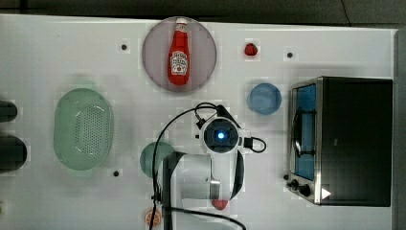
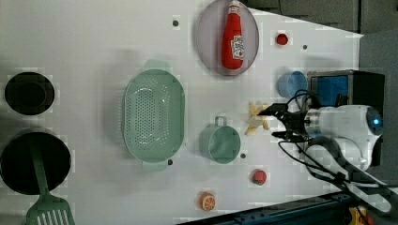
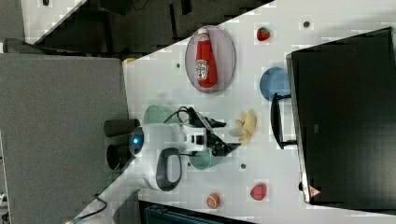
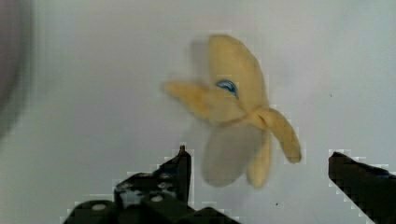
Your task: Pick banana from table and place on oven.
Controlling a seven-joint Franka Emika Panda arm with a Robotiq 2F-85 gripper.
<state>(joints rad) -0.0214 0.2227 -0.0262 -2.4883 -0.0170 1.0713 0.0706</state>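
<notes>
Banana (image 4: 238,109), peeled open, lies on the white desk (image 1: 57,191) near the oven (image 1: 352,141), beside its glass door. We see the gripper (image 4: 259,175) above the banana, jaws wide apart, holding nothing.

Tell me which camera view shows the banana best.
The wrist view: the banana lies close up on the white table, peel flaps and blue sticker plain, between the open gripper fingers. The left view and right view show it small and pale beside the gripper. In the top view the arm covers it.
</notes>
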